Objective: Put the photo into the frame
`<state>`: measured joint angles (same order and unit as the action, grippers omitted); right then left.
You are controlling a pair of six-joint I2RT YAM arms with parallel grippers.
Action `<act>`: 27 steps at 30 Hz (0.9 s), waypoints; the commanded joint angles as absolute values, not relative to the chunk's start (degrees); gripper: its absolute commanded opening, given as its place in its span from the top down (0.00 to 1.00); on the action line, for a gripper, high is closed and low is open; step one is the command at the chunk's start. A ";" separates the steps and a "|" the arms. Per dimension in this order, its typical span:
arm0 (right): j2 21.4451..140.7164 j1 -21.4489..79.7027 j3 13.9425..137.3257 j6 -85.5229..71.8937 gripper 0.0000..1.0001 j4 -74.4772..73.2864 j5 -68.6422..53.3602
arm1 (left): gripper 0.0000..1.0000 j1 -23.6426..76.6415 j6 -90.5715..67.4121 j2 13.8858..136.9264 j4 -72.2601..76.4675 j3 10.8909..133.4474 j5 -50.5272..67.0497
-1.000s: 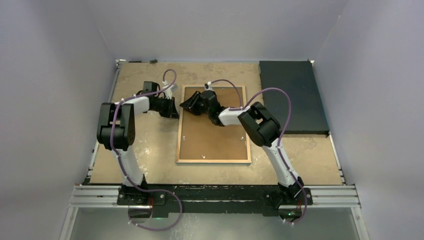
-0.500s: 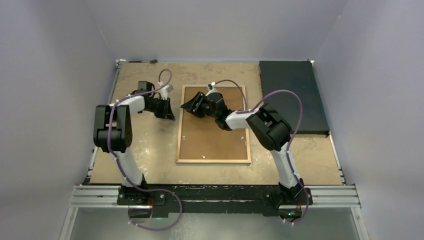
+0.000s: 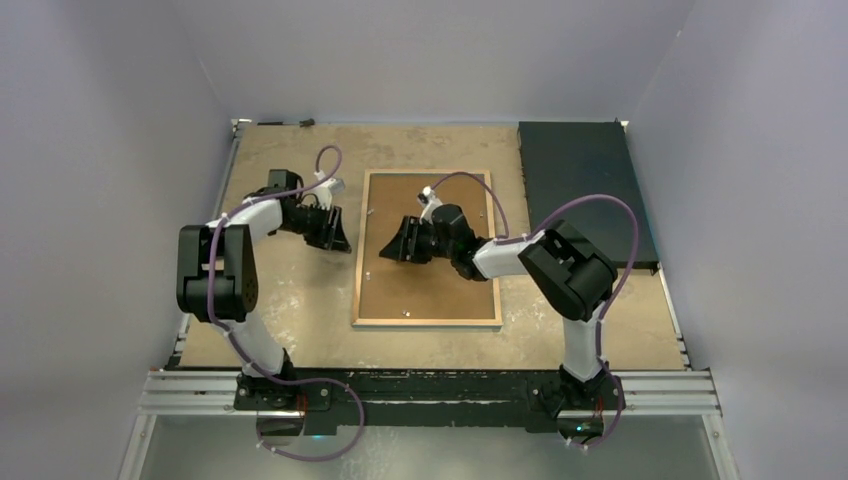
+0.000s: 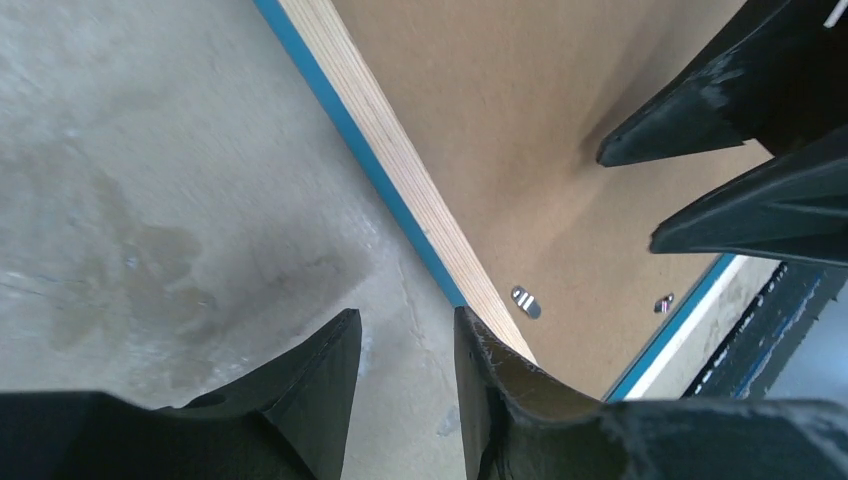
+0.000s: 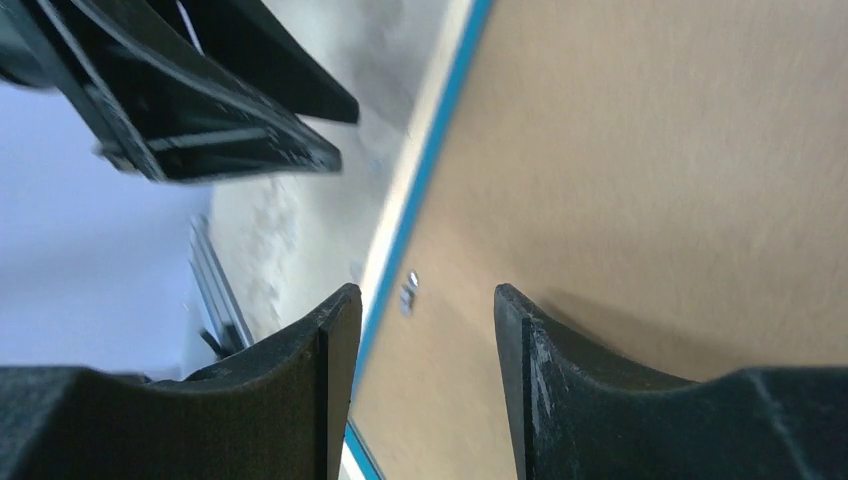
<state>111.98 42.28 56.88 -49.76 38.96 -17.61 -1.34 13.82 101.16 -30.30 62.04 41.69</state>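
The frame (image 3: 358, 290) lies face down in the middle of the table, its tan rear rim round the brown backing board (image 3: 440, 295). Its blue edge shows in the left wrist view (image 4: 352, 140) and in the right wrist view (image 5: 432, 150). The photo is hidden. My left gripper (image 3: 338, 238) is open and empty over the bare table just left of the frame's left edge. My right gripper (image 3: 392, 250) is open and empty above the backing board near the frame's left side, pointing left. Small metal tabs (image 4: 526, 302) sit on the board.
A dark rectangular mat (image 3: 585, 190) lies at the far right of the table. The table's metal rail (image 3: 430, 385) runs along the near edge, and grey walls close in on both sides. The two grippers face each other across the frame's left edge.
My right gripper has moved down the board towards the near side and slightly right. My left gripper has drawn back left and nearer, away from the frame's top left corner.
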 commanded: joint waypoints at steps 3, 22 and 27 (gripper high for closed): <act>109.48 44.40 54.38 -40.41 0.45 38.15 -23.14 | 0.62 -0.36 17.52 102.20 -32.17 61.38 46.30; 116.67 48.18 59.81 -39.63 0.47 37.18 -25.08 | 0.78 1.92 15.92 106.58 -28.57 60.56 44.49; 118.26 48.85 61.25 -39.69 0.48 36.04 -24.95 | 0.79 1.94 15.52 105.81 -28.58 60.77 44.47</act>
